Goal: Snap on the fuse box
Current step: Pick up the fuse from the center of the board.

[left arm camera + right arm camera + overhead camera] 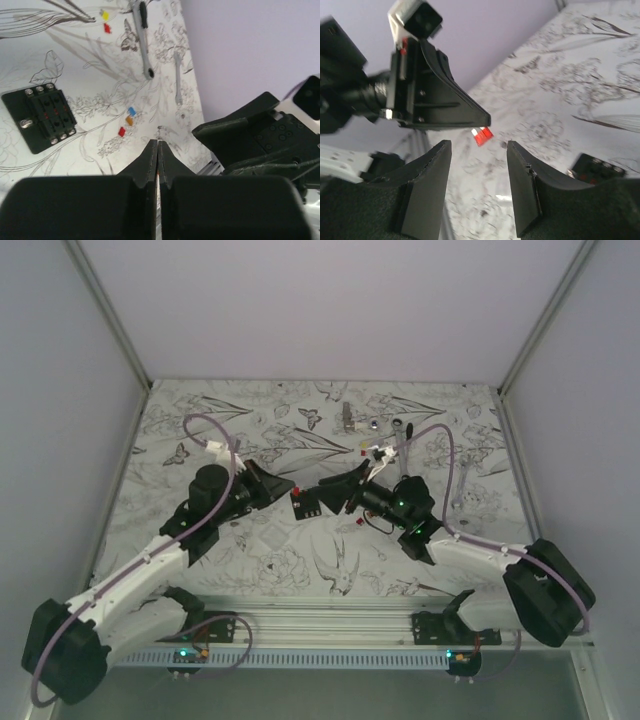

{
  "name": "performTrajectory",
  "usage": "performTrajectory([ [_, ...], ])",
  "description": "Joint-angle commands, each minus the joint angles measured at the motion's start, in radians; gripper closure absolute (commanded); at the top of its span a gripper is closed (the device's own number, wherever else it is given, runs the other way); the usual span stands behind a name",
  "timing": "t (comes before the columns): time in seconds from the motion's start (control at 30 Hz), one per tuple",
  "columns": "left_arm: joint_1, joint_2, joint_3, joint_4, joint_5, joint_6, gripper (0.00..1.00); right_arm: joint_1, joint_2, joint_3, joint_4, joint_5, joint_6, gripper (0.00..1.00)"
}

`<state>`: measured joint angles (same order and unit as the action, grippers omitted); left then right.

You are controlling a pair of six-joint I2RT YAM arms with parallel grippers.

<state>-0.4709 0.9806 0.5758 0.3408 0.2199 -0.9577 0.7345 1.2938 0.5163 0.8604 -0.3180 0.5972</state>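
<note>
The fuse box (42, 117) lies flat on the patterned worktop (85, 165), near the middle, in the space between the two arms' tips as the overhead view shows. Its top is bare: the rows of slots, the red fuses inside and the silver screws along two edges are all in plain sight, and no cover sits on it. A clear, square lid lies on the worktop near the box, so the snapping-on looks not yet done, and likely not yet begun.

The left gripper (158, 150) hangs above the worktop beside the box with its fingers pressed flat together. In its own camera a sliver of red shows between them. From the right wrist a small red piece (482, 135) appears just under that tip; whether it is pinched there or merely lies on the worktop behind cannot be told.

The right gripper (479, 145) stands at a middling width, its fingers apart with nothing between them, facing the left gripper, the box just off to its side.

Loose fuses (blue (132, 110), orange (129, 120) and red (121, 131)) lie scattered near the box, and the silver ratchet wrench (144, 40) rests well apart toward the far edge.

What is left, by this reading, is the whole of the job: bringing the matching part to the box, lining it up and pressing it home.
</note>
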Motion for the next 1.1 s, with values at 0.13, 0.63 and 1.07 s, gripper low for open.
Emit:
performTrajectory([
  [0.13,-0.082,-0.162,-0.026,0.115,-0.177,-0.080,1.00,-0.004,0.062,0.037,0.283,-0.057,0.363,0.50],
  [0.63,-0.138,-0.172,-0.009,0.180,-0.180,-0.146,1.00,0.021,0.108,0.070,0.336,-0.058,0.451,0.56],
  [1.07,-0.162,-0.188,-0.011,0.199,-0.206,-0.154,1.00,0.043,0.131,0.086,0.367,-0.069,0.464,0.67],
])
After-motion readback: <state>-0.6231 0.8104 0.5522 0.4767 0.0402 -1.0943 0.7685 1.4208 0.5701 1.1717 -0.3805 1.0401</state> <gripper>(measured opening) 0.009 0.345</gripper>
